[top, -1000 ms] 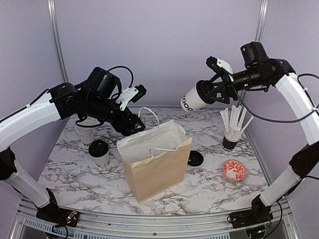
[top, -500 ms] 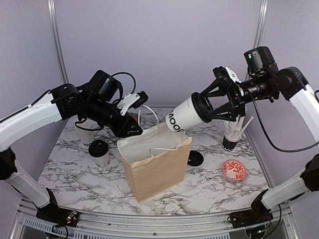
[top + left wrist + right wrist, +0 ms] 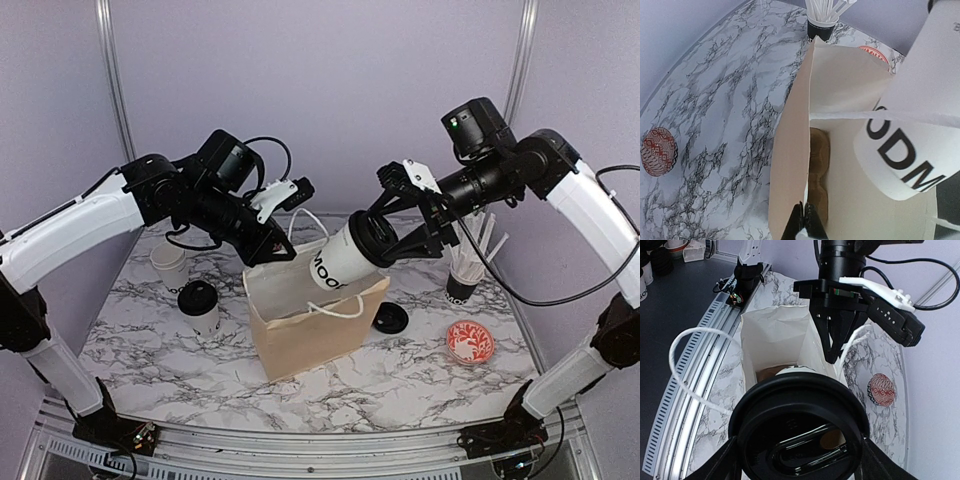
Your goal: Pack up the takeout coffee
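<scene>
One takeout coffee cup (image 3: pixel 335 262), white with black lettering and a black lid (image 3: pixel 800 432), hangs tilted, base first, over the mouth of the brown paper bag (image 3: pixel 305 325). My right gripper (image 3: pixel 385 240) is shut on it at the lid end, with a finger (image 3: pixel 722 465) on each side. My left gripper (image 3: pixel 275 250) is shut on the bag's back-left rim, its fingertips (image 3: pixel 804 220) pinching the paper wall (image 3: pixel 790 165). A second lidded cup (image 3: pixel 203 307) stands on the table left of the bag. Behind it is a white cup (image 3: pixel 170 265) without a lid.
A loose black lid (image 3: pixel 391 318) lies right of the bag. A dark cup of white sticks (image 3: pixel 462 280) stands at the right, with a red-patterned bowl (image 3: pixel 470 342) in front of it. Another red bowl (image 3: pixel 659 151) shows in the left wrist view.
My left gripper has shut on the bag's rim and pulled it back. The right arm has swung to the front and left, bringing the cup from the back right to the bag's mouth.
</scene>
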Controlling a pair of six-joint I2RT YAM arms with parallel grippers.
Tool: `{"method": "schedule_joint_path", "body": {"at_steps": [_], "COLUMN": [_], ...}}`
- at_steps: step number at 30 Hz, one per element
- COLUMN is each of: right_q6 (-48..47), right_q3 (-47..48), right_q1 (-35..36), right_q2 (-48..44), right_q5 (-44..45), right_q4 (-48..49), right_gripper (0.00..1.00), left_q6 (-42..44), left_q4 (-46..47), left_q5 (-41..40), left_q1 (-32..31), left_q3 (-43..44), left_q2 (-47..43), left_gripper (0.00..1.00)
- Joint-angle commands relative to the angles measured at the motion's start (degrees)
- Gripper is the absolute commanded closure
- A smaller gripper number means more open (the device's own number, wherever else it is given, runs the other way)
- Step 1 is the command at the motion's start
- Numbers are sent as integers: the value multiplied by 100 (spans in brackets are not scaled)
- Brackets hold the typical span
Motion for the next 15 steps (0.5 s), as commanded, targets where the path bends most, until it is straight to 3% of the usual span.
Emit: {"method": "schedule_joint_path", "body": {"at_steps": [1,15], "right_q6": [-64,-227], "right_q3": [457,699], "right_q1": [66,493], "right_q2": [258,956], "right_q5": [348,1243], "right_q4": [64,127], "right_gripper": [47,48], "left_q6": [354,959], "left_q4": [-140,-186], "left_q5": [-122,-354], "left_q1": [40,42], "left_q3": [348,523], "left_q2": [52,172], "left_gripper": [100,100]}}
